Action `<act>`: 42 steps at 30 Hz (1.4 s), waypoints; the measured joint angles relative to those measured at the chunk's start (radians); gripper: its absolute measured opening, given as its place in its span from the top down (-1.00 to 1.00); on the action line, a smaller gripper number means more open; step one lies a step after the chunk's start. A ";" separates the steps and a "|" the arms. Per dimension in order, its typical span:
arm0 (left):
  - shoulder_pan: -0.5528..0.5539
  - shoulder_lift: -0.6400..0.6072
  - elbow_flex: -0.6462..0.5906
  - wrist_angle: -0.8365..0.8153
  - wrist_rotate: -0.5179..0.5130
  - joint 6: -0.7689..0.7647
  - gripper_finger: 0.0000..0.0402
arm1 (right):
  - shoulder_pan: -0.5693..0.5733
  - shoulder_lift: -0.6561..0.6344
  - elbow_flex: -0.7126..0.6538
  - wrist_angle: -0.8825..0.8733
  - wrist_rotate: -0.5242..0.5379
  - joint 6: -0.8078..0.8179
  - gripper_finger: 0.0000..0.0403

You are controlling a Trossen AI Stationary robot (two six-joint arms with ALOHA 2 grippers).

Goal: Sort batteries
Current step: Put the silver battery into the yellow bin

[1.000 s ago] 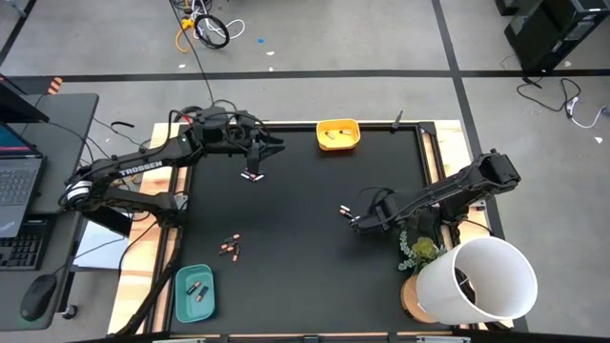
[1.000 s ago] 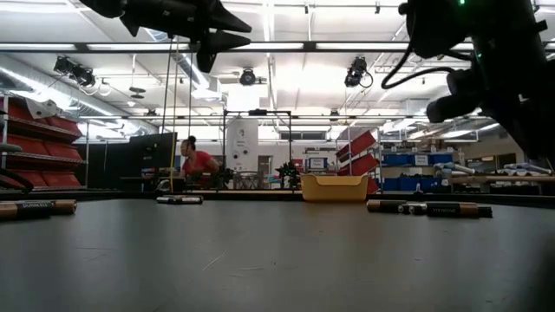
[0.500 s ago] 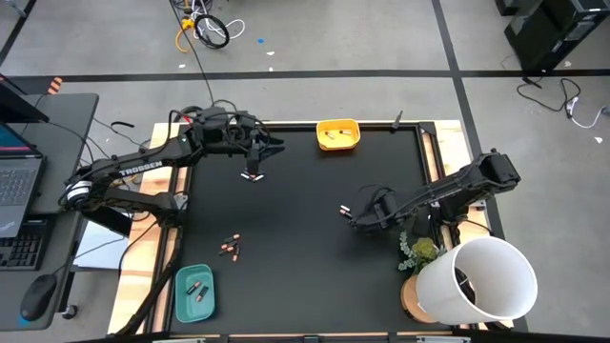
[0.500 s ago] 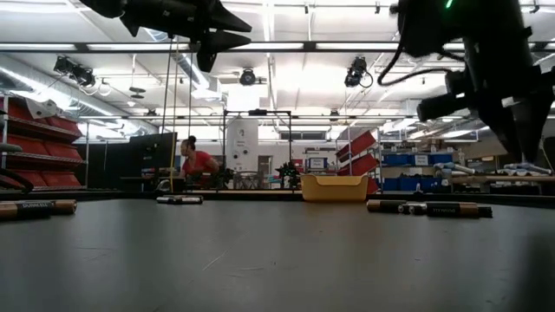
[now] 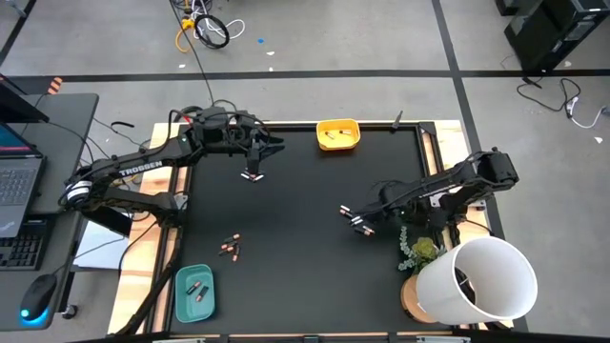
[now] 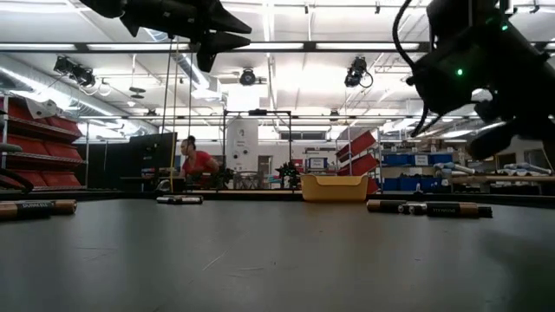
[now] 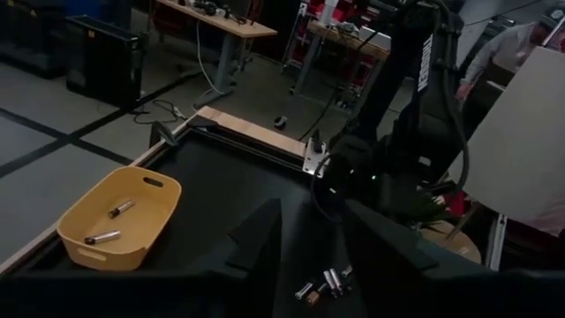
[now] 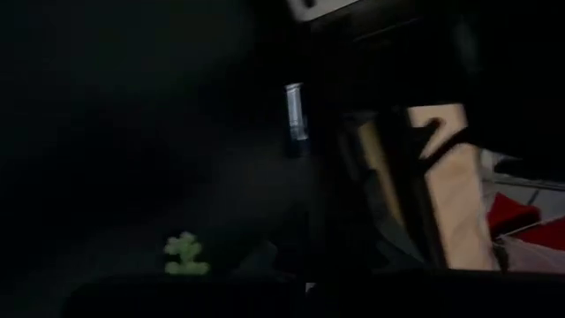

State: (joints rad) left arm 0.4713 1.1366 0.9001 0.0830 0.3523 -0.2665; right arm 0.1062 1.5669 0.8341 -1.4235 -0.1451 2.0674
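Observation:
Batteries (image 5: 355, 218) lie in a small cluster on the black mat at centre right; they also show in the left wrist view (image 7: 322, 284) and the low view (image 6: 427, 208). My right gripper (image 5: 375, 209) hovers just right of them. A few more batteries (image 5: 230, 249) lie at the near left, and some (image 5: 253, 174) below my left gripper (image 5: 274, 146). That gripper hangs high at the far left, open, with nothing between its fingers (image 7: 265, 243). The yellow tray (image 5: 338, 125) and the teal tray (image 5: 181, 305) each hold two batteries.
A white bucket (image 5: 481, 278) and a small green plant (image 5: 419, 252) stand at the near right corner, close to my right arm. A laptop and a mouse sit on a desk left of the table. A person shows far off in the room (image 6: 196, 162).
My right gripper has swung back from above the centre-right batteries toward the table's right edge and has tipped and turned. The batteries it covered now show on the mat, in the same place.

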 joint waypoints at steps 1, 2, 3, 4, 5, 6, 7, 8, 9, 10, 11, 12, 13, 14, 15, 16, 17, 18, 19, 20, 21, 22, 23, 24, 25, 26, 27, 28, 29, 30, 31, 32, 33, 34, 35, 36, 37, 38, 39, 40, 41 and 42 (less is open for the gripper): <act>0.000 0.000 0.000 0.000 0.000 0.000 0.32 | 0.000 0.000 -0.012 0.006 0.000 0.001 0.85; 0.000 0.000 0.000 0.000 -0.004 0.000 0.32 | 0.000 0.000 -0.024 0.005 -0.001 0.006 0.85; 0.000 0.000 0.000 0.000 -0.010 0.000 0.32 | 0.000 0.000 -0.034 0.003 -0.003 0.015 0.85; 0.000 0.000 0.000 0.000 -0.012 0.000 0.32 | 0.001 0.000 -0.046 0.004 -0.006 0.023 0.85; 0.000 0.000 0.000 0.000 -0.012 0.000 0.32 | 0.001 0.000 -0.059 0.004 -0.012 0.025 0.85; 0.000 0.000 0.001 -0.003 -0.014 0.001 0.32 | 0.001 0.000 -0.073 0.006 -0.017 0.023 0.84; 0.000 0.000 0.005 -0.006 -0.014 0.001 0.32 | 0.000 0.000 -0.087 0.011 -0.024 0.021 0.84; 0.000 0.000 0.009 -0.006 -0.014 0.001 0.32 | 0.000 0.000 -0.101 0.020 -0.030 0.017 0.84; 0.000 0.000 0.013 -0.005 -0.016 0.001 0.32 | 0.000 0.000 -0.114 0.027 -0.032 0.008 0.84; 0.000 0.000 0.016 -0.004 -0.020 0.003 0.32 | 0.000 0.000 -0.126 0.035 -0.032 -0.001 0.84; 0.000 0.000 0.016 -0.003 -0.025 0.007 0.32 | -0.001 0.000 -0.137 0.047 -0.033 -0.006 0.85; 0.000 0.000 0.016 -0.004 -0.027 0.013 0.32 | -0.002 0.000 -0.142 0.051 -0.040 -0.006 0.85; 0.000 0.000 0.016 -0.007 -0.029 0.023 0.32 | -0.003 0.001 -0.141 0.051 -0.039 0.000 0.85; 0.000 0.000 0.016 -0.010 -0.030 0.027 0.32 | -0.003 0.001 -0.138 0.049 -0.031 0.005 0.85; 0.000 0.000 0.016 -0.012 -0.030 0.028 0.32 | -0.003 0.001 -0.137 0.051 -0.025 0.012 0.85; 0.000 0.000 0.016 -0.012 -0.031 0.028 0.32 | -0.004 0.001 -0.137 0.052 -0.021 0.017 0.85; 0.000 0.000 0.016 -0.015 -0.034 0.028 0.32 | -0.005 0.001 -0.137 0.053 -0.019 0.022 0.84; 0.000 0.000 0.016 -0.019 -0.035 0.028 0.32 | -0.005 0.001 -0.137 0.055 -0.018 0.025 0.84; 0.000 0.000 0.016 -0.022 -0.036 0.028 0.32 | -0.005 0.001 -0.137 0.059 -0.017 0.030 0.84; 0.000 0.000 0.016 -0.025 -0.036 0.029 0.32 | -0.005 0.001 -0.137 0.063 -0.017 0.041 0.84; 0.000 0.000 0.016 -0.029 -0.036 0.032 0.32 | -0.005 0.001 -0.137 0.072 -0.026 0.061 0.84; 0.000 0.000 0.016 -0.034 -0.037 0.039 0.32 | -0.005 0.001 -0.137 0.092 -0.047 0.093 0.85; 0.000 0.000 0.016 -0.038 -0.038 0.049 0.32 | -0.001 0.001 -0.137 0.125 -0.065 0.137 0.85; 0.000 0.000 0.016 -0.041 -0.042 0.052 0.32 | 0.012 0.001 -0.137 0.161 -0.068 0.183 0.85; 0.000 0.000 0.016 -0.041 -0.046 0.053 0.32 | 0.026 0.002 -0.137 0.193 -0.062 0.226 0.85; 0.000 0.000 0.016 -0.042 -0.053 0.052 0.32 | 0.037 0.002 -0.137 0.216 -0.047 0.260 0.85; 0.000 0.000 0.016 -0.045 -0.057 0.052 0.32 | 0.046 0.002 -0.137 0.222 -0.028 0.287 0.85; 0.000 0.000 0.016 -0.050 -0.063 0.051 0.32 | 0.051 0.002 -0.137 0.212 -0.022 0.309 0.85; 0.000 0.000 0.016 -0.056 -0.063 0.050 0.32 | 0.055 0.002 -0.137 0.191 -0.016 0.324 0.84; 0.000 0.000 0.016 -0.061 -0.063 0.050 0.32 | 0.057 0.002 -0.137 0.164 -0.021 0.342 0.84; 0.000 0.000 0.016 -0.063 -0.063 0.050 0.32 | 0.062 0.002 -0.137 0.133 -0.038 0.361 0.84; 0.000 0.000 0.016 -0.063 -0.063 0.050 0.32 | 0.066 0.002 -0.137 0.101 -0.057 0.381 0.84; 0.000 0.000 0.016 -0.063 -0.063 0.050 0.32 | 0.072 0.002 -0.137 0.076 -0.071 0.403 0.84; 0.000 0.000 0.016 -0.063 -0.063 0.050 0.32 | 0.078 0.002 -0.137 0.056 -0.081 0.428 0.85; 0.000 0.000 0.016 -0.063 -0.063 0.050 0.32 | 0.084 0.002 -0.137 0.045 -0.084 0.448 0.85; 0.000 0.000 0.016 -0.063 -0.063 0.050 0.32 | 0.088 0.002 -0.137 0.042 -0.084 0.462 0.85; 0.000 0.000 0.016 -0.063 -0.063 0.050 0.32 | 0.090 0.002 -0.141 0.046 -0.084 0.470 0.85; 0.000 0.000 0.016 -0.063 -0.063 0.050 0.32 | 0.090 0.002 -0.149 0.055 -0.084 0.474 0.85; 0.000 0.000 0.016 -0.063 -0.062 0.050 0.32 | 0.090 0.002 -0.159 0.069 -0.084 0.478 0.84; 0.000 0.000 0.016 -0.063 -0.062 0.050 0.32 | 0.090 0.002 -0.168 0.090 -0.084 0.486 0.84; 0.000 0.000 0.016 -0.062 -0.063 0.050 0.32 | 0.090 0.002 -0.179 0.110 -0.084 0.495 0.84; 0.000 0.000 0.016 -0.063 -0.062 0.050 0.32 | 0.090 0.002 -0.190 0.125 -0.083 0.499 0.84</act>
State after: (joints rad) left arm 0.4716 1.1370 0.9165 0.0204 0.2901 -0.2169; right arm 0.1963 1.5693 0.6440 -1.2985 -0.2283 2.5666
